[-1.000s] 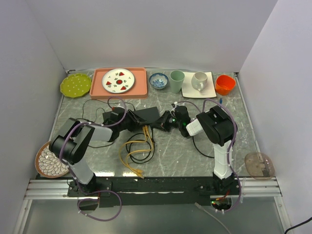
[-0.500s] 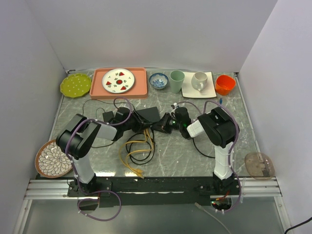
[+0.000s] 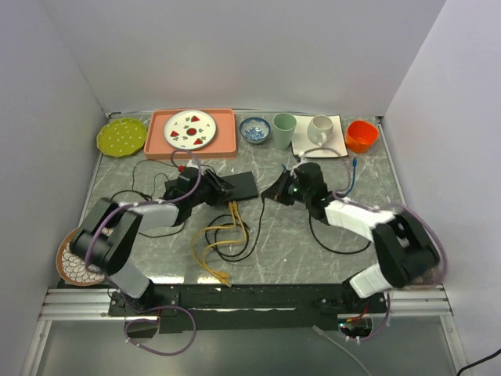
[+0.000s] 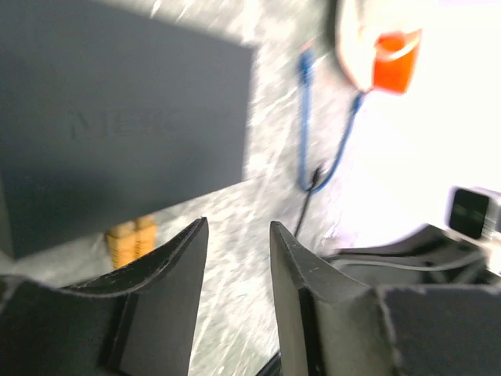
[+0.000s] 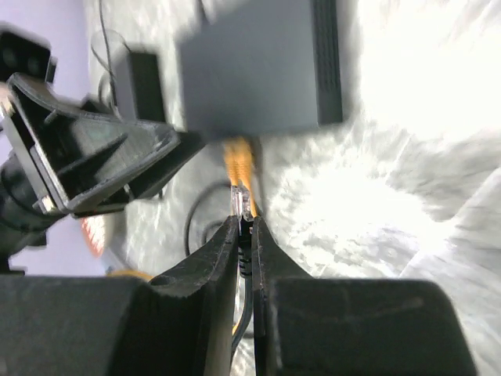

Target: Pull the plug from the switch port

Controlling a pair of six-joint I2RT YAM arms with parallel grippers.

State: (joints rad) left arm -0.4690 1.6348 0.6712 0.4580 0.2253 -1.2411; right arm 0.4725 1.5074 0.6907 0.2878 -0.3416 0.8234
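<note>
The switch point(image 3: 243, 185) is a flat black box lying mid-table; it also shows in the left wrist view point(image 4: 117, 125) and the right wrist view point(image 5: 258, 70). Two yellow plugs point(image 5: 239, 160) sit in its near edge. My right gripper point(image 5: 245, 223) is shut on a black cable's plug point(image 5: 243, 202), whose clear tip is out of the sockets and a short way from the switch. In the top view my right gripper point(image 3: 270, 193) is just right of the switch. My left gripper point(image 4: 239, 235) is open and empty at the switch's left side point(image 3: 213, 189).
Yellow cables point(image 3: 219, 239) and a black cable coil in front of the switch. A small black adapter block point(image 5: 145, 74) lies left of it. A blue cable point(image 3: 354, 169) lies at the right. Plates, a pink tray point(image 3: 192, 131), cups and an orange cup point(image 3: 361, 135) line the back.
My right arm has stretched out to the right and drawn the black plug away from the switch's sockets. My left gripper has risen a little at the switch's left side.
</note>
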